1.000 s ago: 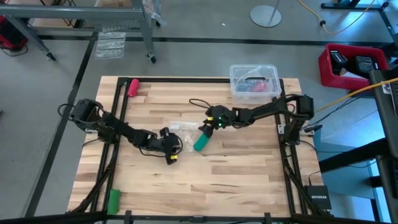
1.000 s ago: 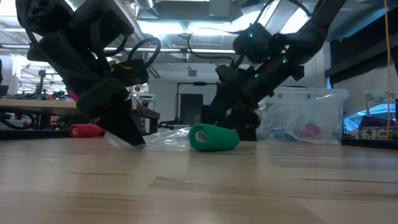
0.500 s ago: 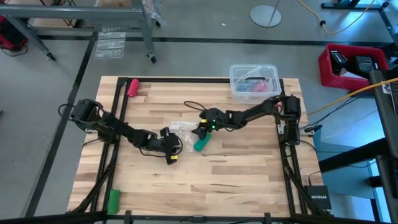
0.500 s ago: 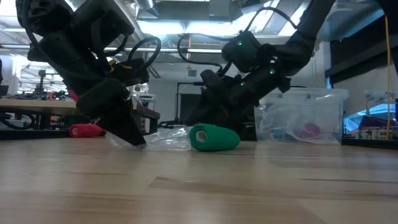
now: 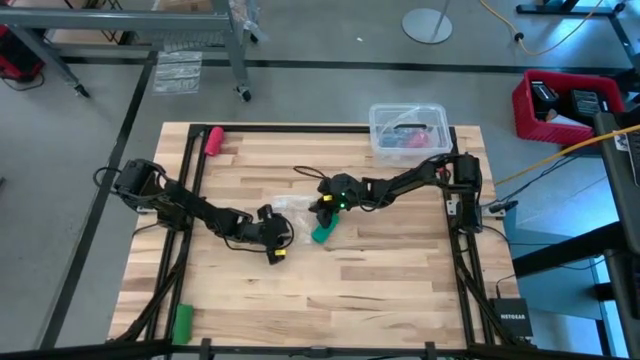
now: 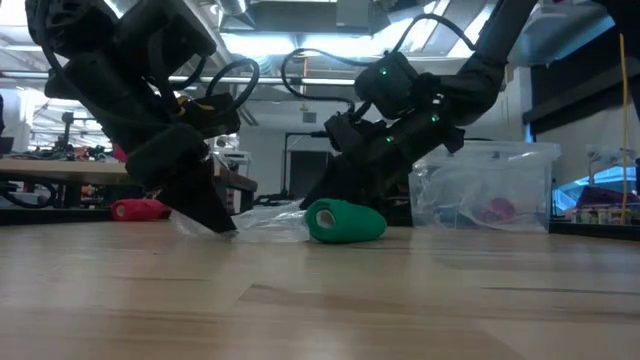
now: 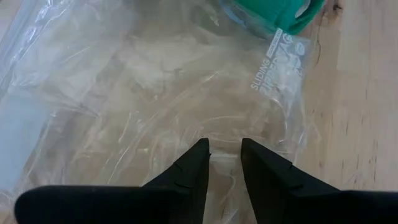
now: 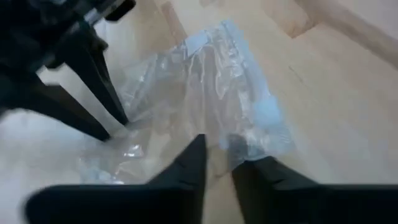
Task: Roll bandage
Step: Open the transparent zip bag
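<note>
This is a robotics lab or workshop rather than a home. In the high view a pale butcher-block desk sits in the middle of the frame on a bare grey concrete floor, boxed by a black metal frame that carries the two dark arms. At the upper right stands a red crate of gear with a yellow cable running past it; at the upper left, a wheeled metal rack. In the low view, the background shows workbenches at left, cluttered shelves at far right, and ceiling strip lights across the top.
</note>
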Action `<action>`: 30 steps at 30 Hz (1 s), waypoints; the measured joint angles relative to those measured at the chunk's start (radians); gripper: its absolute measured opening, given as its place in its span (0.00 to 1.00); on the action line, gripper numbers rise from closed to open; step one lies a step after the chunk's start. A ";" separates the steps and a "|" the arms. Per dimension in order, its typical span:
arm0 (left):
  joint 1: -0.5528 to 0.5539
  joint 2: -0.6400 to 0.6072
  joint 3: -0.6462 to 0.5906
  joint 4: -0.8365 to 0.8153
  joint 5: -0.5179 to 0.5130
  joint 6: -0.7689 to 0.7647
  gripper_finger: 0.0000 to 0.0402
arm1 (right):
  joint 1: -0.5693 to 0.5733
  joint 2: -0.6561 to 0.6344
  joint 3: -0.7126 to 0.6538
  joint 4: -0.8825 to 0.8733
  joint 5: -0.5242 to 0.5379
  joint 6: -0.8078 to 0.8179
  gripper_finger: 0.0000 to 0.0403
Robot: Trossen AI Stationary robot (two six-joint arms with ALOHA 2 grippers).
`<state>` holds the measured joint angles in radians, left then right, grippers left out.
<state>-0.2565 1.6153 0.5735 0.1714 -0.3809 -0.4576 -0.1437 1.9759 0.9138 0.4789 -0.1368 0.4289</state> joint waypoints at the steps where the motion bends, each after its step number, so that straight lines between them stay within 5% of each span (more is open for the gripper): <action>1: 0.000 -0.003 0.000 -0.001 0.000 0.000 0.22 | 0.003 0.000 0.000 -0.001 0.011 -0.032 0.14; 4: -0.012 -0.028 0.020 -0.036 0.004 -0.006 0.22 | 0.019 0.000 0.000 -0.004 0.064 -0.112 0.03; 15: -0.110 -0.315 0.262 -0.557 0.012 0.030 0.22 | 0.149 -0.046 0.000 0.039 0.169 -0.336 0.02; 22: -0.059 -0.446 0.283 -0.489 0.014 0.023 0.25 | 0.287 -0.050 0.004 0.220 0.219 -0.452 0.02; 30: 0.001 -0.335 0.281 -0.382 0.158 0.014 0.43 | 0.368 -0.049 0.005 0.261 0.391 -0.516 0.01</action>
<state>-0.2558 1.2807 0.8546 -0.2107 -0.2234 -0.4440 0.2239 1.9266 0.9184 0.7397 0.2543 -0.0868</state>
